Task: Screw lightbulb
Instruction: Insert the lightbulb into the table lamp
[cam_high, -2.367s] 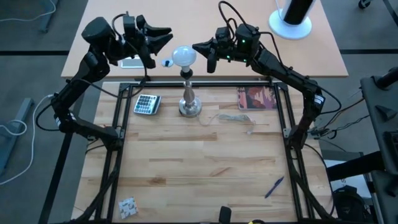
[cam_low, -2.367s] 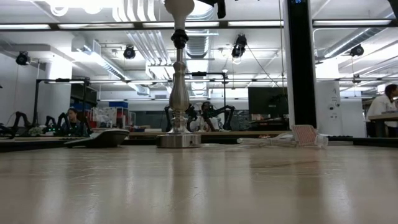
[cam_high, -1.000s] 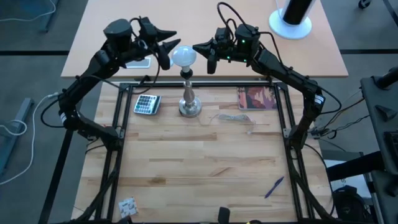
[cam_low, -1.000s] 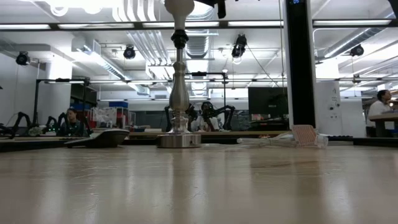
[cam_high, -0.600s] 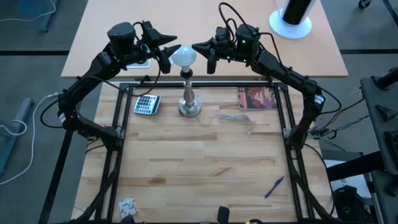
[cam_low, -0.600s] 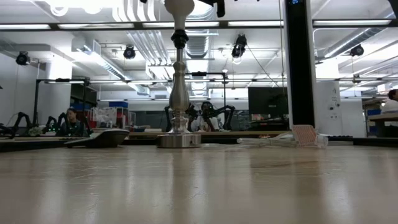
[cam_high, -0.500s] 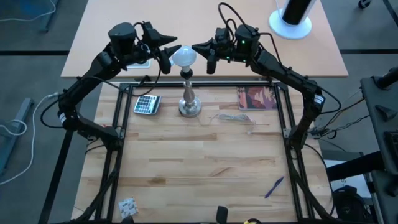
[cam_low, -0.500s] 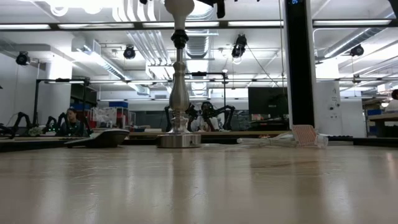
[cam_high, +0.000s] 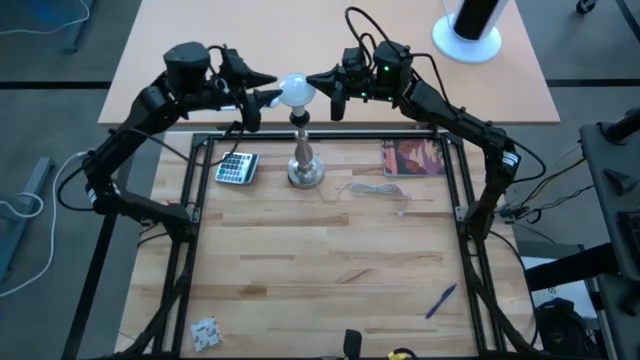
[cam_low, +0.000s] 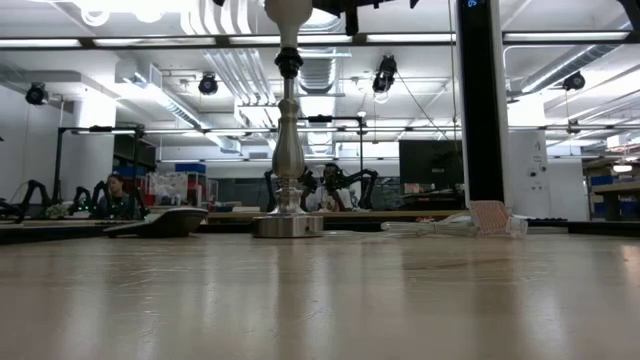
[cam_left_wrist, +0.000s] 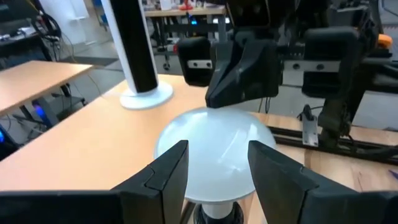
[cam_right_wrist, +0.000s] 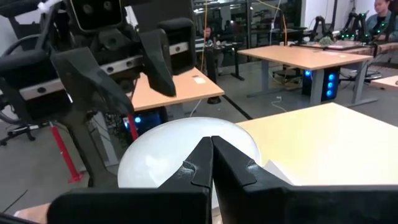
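Left claw (cam_high: 262, 96) spread apart around the lightbulb (cam_high: 296, 90), fingers flanking it without a visible grip. Right claw (cam_high: 318, 78) clenched empty, just beside the bulb's far side. Bulb sits atop the silver stand (cam_high: 304, 160).

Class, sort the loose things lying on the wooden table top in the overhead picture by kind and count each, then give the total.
Calculator: 1
Lamp stand with lightbulb on top: 1
Coiled cord: 1
Reddish card or booklet: 1
Blue pen: 1
Small patterned packet: 1
Total: 6
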